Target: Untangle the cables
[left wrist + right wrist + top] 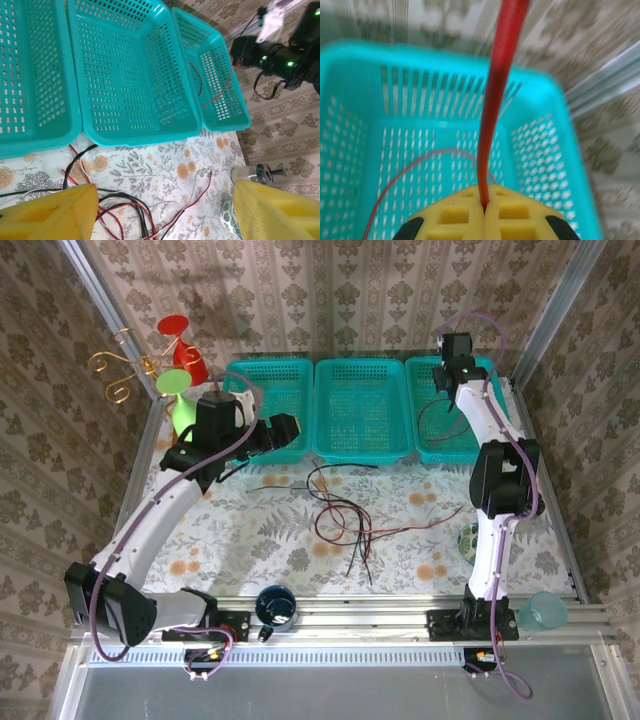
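Tangle of black, red and pale cables is lying loose at the middle of the table in the top view. Right gripper is hanging over the right basket. Left gripper is hovering by the left basket, near the tangle and apart from it.

Left wrist view: yellow fingers are standing spread with nothing between them. Black and red strands are running across the table below them, and a red strand is lying inside the right basket.

Right wrist view: fingers are pressing together, pinching a red cable above the right basket. The cable is running up out of frame. Another red loop is resting on the basket floor.

Judgement: the step in hand is dropping one separated cable into the right basket. The next move is calling for the right jaws to part while the cable is hanging inside the walls. After that, the left gripper should be going down on a single strand at the tangle's edge.
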You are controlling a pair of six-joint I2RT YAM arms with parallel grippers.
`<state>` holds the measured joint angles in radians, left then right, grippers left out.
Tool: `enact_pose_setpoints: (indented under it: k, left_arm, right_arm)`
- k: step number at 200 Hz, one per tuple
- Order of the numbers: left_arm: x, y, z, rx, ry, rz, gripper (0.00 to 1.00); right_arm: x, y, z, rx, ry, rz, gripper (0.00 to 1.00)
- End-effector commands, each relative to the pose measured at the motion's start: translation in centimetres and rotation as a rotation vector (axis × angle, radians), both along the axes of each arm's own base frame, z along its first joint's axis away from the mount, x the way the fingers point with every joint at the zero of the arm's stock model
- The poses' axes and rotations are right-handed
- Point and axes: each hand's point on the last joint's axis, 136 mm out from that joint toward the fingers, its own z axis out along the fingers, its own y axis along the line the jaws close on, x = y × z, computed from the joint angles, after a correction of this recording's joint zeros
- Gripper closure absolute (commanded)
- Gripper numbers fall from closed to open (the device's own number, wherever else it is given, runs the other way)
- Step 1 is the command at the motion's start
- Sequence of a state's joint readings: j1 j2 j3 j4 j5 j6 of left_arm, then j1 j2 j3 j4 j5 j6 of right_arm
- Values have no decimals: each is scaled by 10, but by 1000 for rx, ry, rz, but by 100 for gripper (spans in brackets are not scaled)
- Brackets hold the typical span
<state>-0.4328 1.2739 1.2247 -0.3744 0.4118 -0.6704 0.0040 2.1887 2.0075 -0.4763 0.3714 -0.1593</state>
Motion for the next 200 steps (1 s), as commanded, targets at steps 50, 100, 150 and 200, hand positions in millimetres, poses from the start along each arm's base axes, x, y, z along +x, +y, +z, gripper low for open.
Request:
enact_pose_setpoints:
  k: [50, 100, 150, 200]
  left_arm:
    - [-6, -5, 0, -17, -12, -14, 28]
    - [-4, -5, 0, -18, -17, -5, 28]
    - [-9, -17, -2, -14, -20, -30, 28]
    - [-10, -18, -6, -17, -30, -20, 28]
  right_arm:
    - [-42, 14, -91, 275, 373, -52, 100]
    - [-50, 28, -101, 369, 424, 0, 100]
    - [-62, 63, -92, 571, 487, 158, 94]
    - [-74, 77, -46, 606, 406, 260, 98]
